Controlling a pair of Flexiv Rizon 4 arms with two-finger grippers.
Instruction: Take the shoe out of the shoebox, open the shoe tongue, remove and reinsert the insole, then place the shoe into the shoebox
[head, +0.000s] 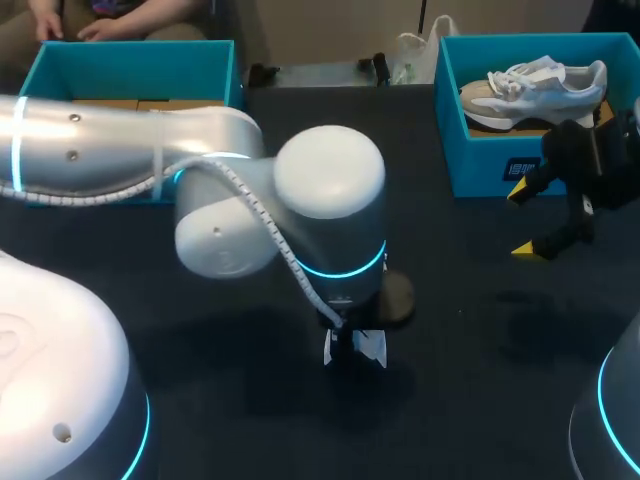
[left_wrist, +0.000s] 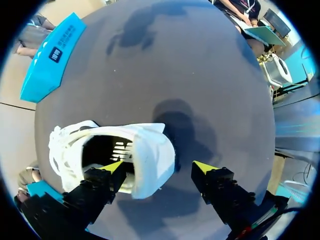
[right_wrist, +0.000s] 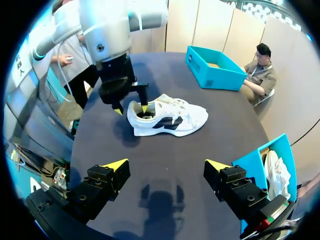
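A white shoe with a dark side mark lies on its sole on the dark table, toe toward the far teal box. My left gripper hangs over its heel, open. One yellow-tipped finger is inside the shoe's opening. The other finger stands outside the heel with a gap to it. In the head view my left arm hides nearly all of this shoe. My right gripper stands open and holds nothing, well short of the shoe. In the head view it hangs in front of the right shoebox.
The right teal shoebox holds a second white and grey shoe. Another teal box stands at the back left. The table is dark and bare between the arms.
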